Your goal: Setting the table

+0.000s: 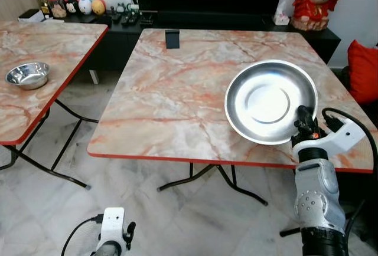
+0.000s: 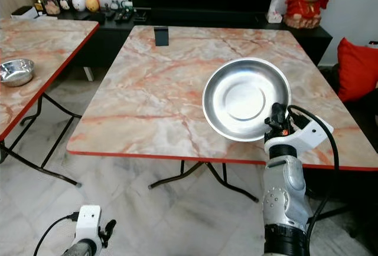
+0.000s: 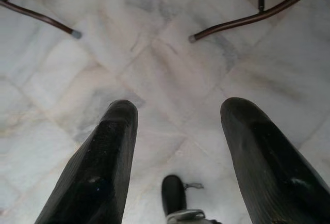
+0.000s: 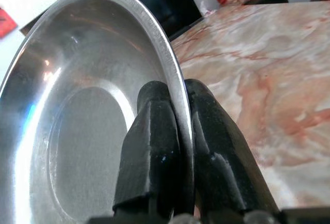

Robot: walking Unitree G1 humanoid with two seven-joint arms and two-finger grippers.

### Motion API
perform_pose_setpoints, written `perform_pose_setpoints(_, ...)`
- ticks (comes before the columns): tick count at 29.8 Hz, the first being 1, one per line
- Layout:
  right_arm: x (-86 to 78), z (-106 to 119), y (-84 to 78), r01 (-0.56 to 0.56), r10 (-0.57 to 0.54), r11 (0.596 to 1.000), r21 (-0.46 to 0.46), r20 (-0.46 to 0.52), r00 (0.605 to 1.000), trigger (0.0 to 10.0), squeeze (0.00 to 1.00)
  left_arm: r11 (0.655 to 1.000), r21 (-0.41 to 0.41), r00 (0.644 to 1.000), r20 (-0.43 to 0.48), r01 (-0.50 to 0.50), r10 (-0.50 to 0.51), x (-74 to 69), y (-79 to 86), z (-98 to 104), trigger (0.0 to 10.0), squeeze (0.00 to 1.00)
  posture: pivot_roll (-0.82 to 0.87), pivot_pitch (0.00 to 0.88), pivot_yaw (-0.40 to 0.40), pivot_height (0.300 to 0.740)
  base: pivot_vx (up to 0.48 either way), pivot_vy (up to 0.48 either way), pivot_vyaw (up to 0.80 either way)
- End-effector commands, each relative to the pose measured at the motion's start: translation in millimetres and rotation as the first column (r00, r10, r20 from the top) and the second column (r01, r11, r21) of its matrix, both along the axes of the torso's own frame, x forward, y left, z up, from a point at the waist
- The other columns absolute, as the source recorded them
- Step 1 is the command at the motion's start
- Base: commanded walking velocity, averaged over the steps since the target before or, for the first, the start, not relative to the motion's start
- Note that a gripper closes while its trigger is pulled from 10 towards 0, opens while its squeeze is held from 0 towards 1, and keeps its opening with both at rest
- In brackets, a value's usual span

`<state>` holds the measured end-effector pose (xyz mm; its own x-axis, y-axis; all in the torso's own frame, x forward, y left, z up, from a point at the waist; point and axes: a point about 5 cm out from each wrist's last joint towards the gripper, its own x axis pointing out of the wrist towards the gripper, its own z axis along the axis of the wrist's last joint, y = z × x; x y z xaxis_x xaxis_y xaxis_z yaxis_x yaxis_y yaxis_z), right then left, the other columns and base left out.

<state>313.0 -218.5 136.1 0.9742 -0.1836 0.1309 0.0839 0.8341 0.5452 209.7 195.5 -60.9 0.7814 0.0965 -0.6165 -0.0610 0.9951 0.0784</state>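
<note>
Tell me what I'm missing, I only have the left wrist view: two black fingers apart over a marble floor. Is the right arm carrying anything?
Observer: Yes. The right gripper is shut on the rim of a steel plate, held tilted above the near right part of the marble table.
Operator: Is anything already on that table?
Observer: Just a small black object standing near its far edge.
Operator: Any other dishes around?
Observer: A steel bowl sits on the second table to the robot's left.
Operator: And my left arm?
Observer: The left gripper hangs low over the floor, short of the table's near edge.
</note>
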Motion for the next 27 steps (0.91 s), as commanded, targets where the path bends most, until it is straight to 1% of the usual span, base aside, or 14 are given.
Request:
perform_pose_setpoints(1, 3.8, 8.9, 3.7, -0.01, 0.01, 1.0, -0.008, 0.033, 0.999, 10.0, 0.0, 1.0, 0.007, 1.0, -0.009, -0.004, 0.005, -4.1, 5.0, -1.6, 10.0, 0.0, -0.11, 0.0, -0.017, 0.736, 0.0, 0.0, 0.0)
perform_pose_setpoints(5, 4.5, 7.9, 3.2, -0.006, 0.006, 1.0, -0.006, 0.025, 1.0, 10.0, 0.0, 1.0, 0.002, 1.0, -0.015, -0.009, 0.009, -5.5, 5.1, -2.4, 10.0, 0.0, -0.11, 0.0, -0.019, 0.736, 0.0, 0.0, 0.0)
perform_pose_setpoints(11, 6.3, 5.6, 5.5, -0.005, 0.005, 1.0, -0.018, 0.0, 1.0, 10.0, 0.0, 1.0, 0.001, 1.0, -0.018, -0.012, 0.012, -5.2, 5.2, -2.5, 10.0, 0.0, -0.11, 0.0, -0.019, 0.736, 0.0, 0.0, -0.64)
perform_pose_setpoints(24, 5.9, 5.3, 7.4, -0.003, 0.003, 1.0, -0.03, 0.003, 1.0, 10.0, 0.0, 1.0, 0.002, 1.0, -0.02, -0.021, 0.021, -5.1, 6.6, -2.3, 10.0, 0.0, -0.11, 0.0, -0.021, 0.736, 0.0, 0.0, 0.0)
perform_pose_setpoints(27, 6.1, 5.7, 7.6, -0.004, 0.004, 1.0, -0.031, 0.006, 1.0, 10.0, 0.0, 1.0, 0.001, 1.0, -0.021, -0.02, 0.02, -5.2, 6.2, -2.5, 10.0, 0.0, -0.11, 0.0, -0.022, 0.736, 0.251, 0.0, 0.0)
